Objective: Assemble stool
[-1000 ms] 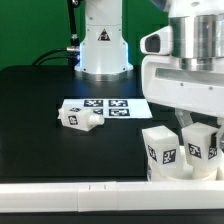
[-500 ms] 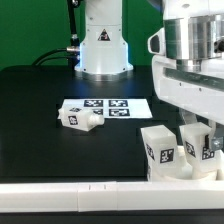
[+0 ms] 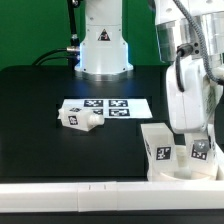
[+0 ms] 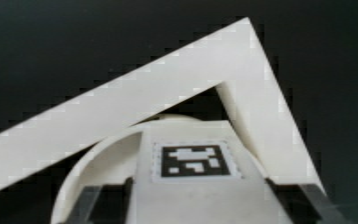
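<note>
My gripper [image 3: 196, 150] is down at the front right of the black table, shut on an upright white stool leg [image 3: 199, 152] with a black-and-white tag. In the wrist view that tagged leg [image 4: 195, 160] fills the gap between the dark fingers [image 4: 98, 200], and a rounded white part, apparently the seat [image 4: 108, 165], shows beneath it. A second tagged leg [image 3: 158, 148] stands right beside it on the exterior view's left. A third leg [image 3: 78, 118] lies on its side near the middle of the table.
The marker board [image 3: 118, 106] lies flat beside the lying leg. A white rail [image 3: 80, 195] runs along the table's front edge, and its white corner walls [image 4: 176, 75] close in around the held leg. The robot's base [image 3: 103, 45] stands at the back.
The hand has turned about its upright axis, showing a narrower side now, and the held leg's tag has shifted slightly with it. The other standing leg has turned slightly too; the lying leg has not moved.
</note>
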Motion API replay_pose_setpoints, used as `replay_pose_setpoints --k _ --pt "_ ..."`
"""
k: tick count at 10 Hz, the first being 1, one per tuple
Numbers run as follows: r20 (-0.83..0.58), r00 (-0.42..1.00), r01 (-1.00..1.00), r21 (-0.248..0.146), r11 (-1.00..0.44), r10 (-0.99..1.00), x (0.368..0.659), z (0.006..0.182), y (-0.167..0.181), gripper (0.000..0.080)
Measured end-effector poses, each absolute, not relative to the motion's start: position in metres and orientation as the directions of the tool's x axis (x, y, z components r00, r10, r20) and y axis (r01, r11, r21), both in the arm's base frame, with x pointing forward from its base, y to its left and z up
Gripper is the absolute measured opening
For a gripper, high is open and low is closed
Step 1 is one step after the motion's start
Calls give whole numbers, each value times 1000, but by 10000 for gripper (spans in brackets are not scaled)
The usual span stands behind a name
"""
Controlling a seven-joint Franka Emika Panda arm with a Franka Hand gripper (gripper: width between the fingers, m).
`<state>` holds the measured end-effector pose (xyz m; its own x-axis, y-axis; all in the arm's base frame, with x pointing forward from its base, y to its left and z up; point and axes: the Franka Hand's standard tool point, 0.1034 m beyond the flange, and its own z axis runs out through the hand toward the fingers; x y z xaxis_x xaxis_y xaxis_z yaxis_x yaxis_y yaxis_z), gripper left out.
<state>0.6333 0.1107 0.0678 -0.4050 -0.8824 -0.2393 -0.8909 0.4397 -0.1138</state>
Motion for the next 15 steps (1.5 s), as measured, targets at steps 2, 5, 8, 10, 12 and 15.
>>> replay_pose_setpoints --k 2,5,8,10,12,15 --pt "-232 -344 -917 -126 378 -910 633 68 111 517" --pt "-224 0 -988 -148 34 -975 626 98 125 642" --pt "-189 197 -968 -191 -161 -962 625 99 124 649" --pt "-147 374 -915 -221 -338 -916 625 99 123 649" --pt "-25 739 -659 -241 -713 -674 633 112 118 649" --pt "48 909 -394 -221 -892 -413 631 114 118 649"
